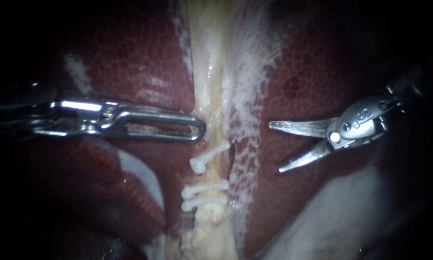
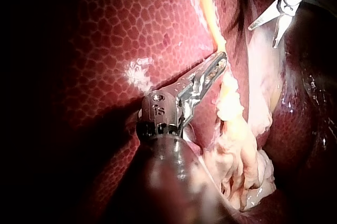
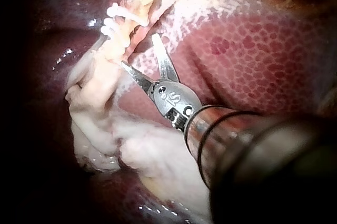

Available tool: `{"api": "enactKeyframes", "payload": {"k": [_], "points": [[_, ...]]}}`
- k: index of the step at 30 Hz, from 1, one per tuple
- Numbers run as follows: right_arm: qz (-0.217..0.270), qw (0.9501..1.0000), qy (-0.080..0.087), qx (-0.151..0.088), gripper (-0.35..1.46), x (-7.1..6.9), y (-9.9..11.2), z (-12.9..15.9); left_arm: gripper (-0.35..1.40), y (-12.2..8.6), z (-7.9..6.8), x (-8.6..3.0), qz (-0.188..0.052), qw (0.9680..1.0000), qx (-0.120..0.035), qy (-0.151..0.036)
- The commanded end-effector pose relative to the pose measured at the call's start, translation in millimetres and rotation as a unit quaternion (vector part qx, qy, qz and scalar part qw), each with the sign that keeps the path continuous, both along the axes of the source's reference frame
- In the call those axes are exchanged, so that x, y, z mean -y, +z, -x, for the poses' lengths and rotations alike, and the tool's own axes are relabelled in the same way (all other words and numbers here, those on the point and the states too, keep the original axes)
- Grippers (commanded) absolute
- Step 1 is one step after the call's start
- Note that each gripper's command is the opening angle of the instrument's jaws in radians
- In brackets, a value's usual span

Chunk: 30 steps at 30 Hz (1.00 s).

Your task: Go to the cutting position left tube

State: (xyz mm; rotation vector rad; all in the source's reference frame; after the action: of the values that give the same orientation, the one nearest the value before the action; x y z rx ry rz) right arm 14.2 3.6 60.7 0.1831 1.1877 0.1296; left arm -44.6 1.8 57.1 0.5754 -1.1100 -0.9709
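1. Steel blades of the right instrument (image 1: 275,147) stand spread with nothing between them, over the liver (image 1: 312,72), near the tube's right side but not touching it;
2. left instrument (image 1: 197,129) lies with its tip against the pale tube (image 1: 210,96) from the left, above the clips; whether it grips cannot be told;
3. tube runs up the middle between the liver lobes, carrying three white clips (image 1: 204,189); the spread blades sit level with the topmost clip.
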Motion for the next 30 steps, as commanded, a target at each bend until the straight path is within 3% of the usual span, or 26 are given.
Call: {"api": "enactKeyframes", "payload": {"k": [1, 10, 16, 30], "points": [[0.000, 1.0000, 0.000, 0.000, 1.44, 0.0, 0.0, 0.0, -0.35, 0.0, 0.0, 0.0, 0.000, 1.0000, 0.000, 0.000], [0.000, 1.0000, 0.000, -0.002, 1.44, 0.1, 0.1, 0.0, -0.35, -0.1, -0.1, 0.1, 0.000, 1.0000, 0.000, 0.000], [-0.027, 0.9996, -0.001, 0.006, 1.44, 1.0, 0.9, -0.4, -0.35, -0.7, -0.7, 0.0, -0.001, 1.0000, 0.000, 0.000], [-0.116, 0.9916, -0.057, 0.009, 1.44, 6.3, 4.5, -3.8, -0.35, -3.5, -3.0, -0.4, -0.004, 1.0000, -0.004, -0.006]]}}
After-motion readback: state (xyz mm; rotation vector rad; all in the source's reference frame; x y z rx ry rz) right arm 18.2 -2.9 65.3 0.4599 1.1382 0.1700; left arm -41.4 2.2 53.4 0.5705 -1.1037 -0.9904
